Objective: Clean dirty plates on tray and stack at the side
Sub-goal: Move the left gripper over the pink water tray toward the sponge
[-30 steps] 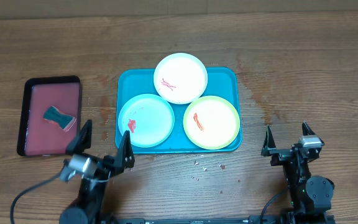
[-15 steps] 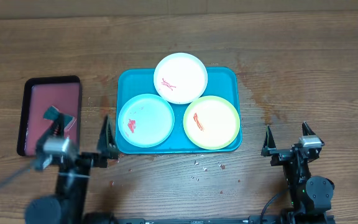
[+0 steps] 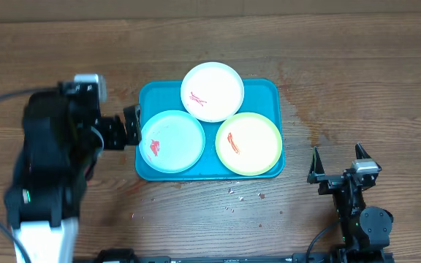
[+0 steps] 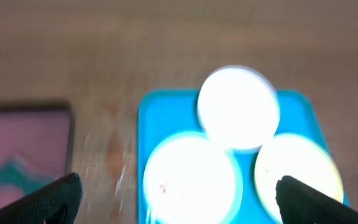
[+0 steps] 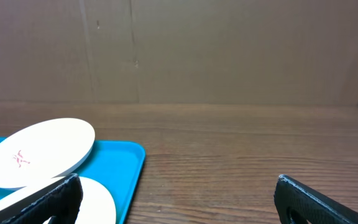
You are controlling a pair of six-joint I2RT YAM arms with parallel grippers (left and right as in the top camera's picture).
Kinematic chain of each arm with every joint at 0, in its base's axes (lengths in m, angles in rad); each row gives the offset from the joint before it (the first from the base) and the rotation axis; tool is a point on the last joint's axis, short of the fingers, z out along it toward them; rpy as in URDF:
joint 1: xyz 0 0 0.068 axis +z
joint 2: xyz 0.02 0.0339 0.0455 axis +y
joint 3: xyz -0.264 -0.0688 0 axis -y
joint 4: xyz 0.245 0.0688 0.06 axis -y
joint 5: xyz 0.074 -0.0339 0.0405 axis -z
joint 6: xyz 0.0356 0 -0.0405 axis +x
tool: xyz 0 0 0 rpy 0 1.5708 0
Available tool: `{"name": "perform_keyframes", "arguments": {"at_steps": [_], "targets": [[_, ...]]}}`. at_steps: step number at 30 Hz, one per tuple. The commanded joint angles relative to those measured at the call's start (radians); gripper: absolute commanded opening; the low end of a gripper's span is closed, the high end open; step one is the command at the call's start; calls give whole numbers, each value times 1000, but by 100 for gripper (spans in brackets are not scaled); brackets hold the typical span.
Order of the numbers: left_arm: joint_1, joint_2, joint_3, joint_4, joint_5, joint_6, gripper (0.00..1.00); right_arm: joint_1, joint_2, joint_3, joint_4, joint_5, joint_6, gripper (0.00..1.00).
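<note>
Three plates lie on the turquoise tray [image 3: 269, 91]: a white plate [image 3: 212, 91] at the back, a pale blue plate [image 3: 172, 141] front left and a yellow-green plate [image 3: 248, 144] front right. Each carries a red-orange smear. My left gripper [image 3: 126, 128] hangs high beside the tray's left edge, open and holding nothing. Its blurred wrist view looks down on the tray [image 4: 160, 106], the white plate [image 4: 238, 106], the blue plate [image 4: 191, 180] and the green plate [image 4: 297, 174]. My right gripper [image 3: 336, 164] hangs open and holding nothing at the front right, above the table and apart from the tray [image 5: 123, 162].
A pink-red tray [image 4: 23, 137] with a teal sponge [image 4: 11, 174] lies left of the turquoise tray; in the overhead view my left arm [image 3: 50, 161] covers it. Small crumbs [image 3: 232, 191] dot the wood in front of the tray.
My left arm has risen from the table's front left and swung back over the pink-red tray, its gripper now by the turquoise tray's left edge. The right arm has not moved.
</note>
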Motion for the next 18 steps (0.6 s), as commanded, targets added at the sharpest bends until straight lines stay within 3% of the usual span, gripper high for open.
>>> {"name": "perform_keyframes", "arguments": {"at_steps": [1,4,10,18], "targets": [[-2,166,179,-138,-129,12,100,-3,-10,-10,6,3,-3,100],[26,281,269,-204,-185,-69,100,-2,-10,-10,6,3,-3,100],[156,389,282,-141,-185,-240,100,-2,-10,-10,6,3,-3,100],[230,482,282,-184,-192,-246,100,-3,-10,-10,6,3,-3,100]]}}
